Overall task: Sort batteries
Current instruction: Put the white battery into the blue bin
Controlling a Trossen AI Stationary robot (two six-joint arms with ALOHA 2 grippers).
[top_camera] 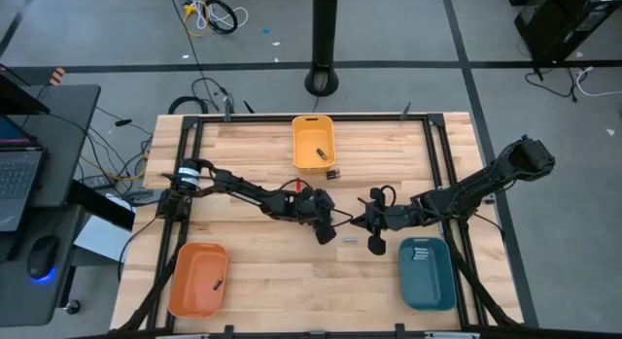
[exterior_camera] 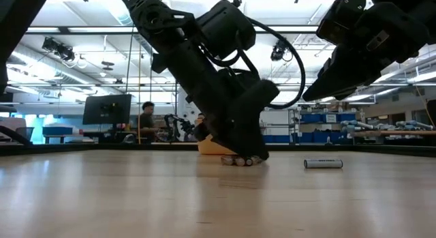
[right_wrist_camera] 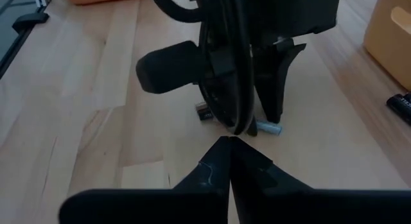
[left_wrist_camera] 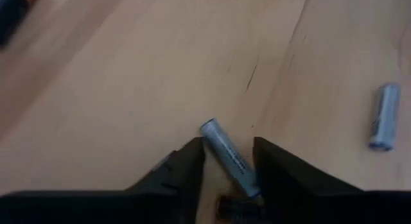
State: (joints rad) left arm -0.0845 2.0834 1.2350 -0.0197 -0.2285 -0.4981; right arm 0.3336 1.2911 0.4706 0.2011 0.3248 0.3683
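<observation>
While the high view lays out the whole table (top_camera: 253, 271), we find an orange bin (top_camera: 198, 279) at its near left holding a dark battery (top_camera: 218, 281), and a yellow bin (top_camera: 313, 143) at the far middle with another battery inside and two black ones (top_camera: 332, 173) just beside it. The left wrist view shows us the left gripper (left_wrist_camera: 229, 161) down at the wood, its fingers apart around a pale silvery-blue battery (left_wrist_camera: 228, 156) lying between them. A second pale battery (top_camera: 352, 240) lies near. Further right, the right wrist view shows the right gripper (right_wrist_camera: 230, 150) with fingers pressed together, holding nothing. The teal bin (top_camera: 428, 273) sits at the near right with pale batteries in it.
</observation>
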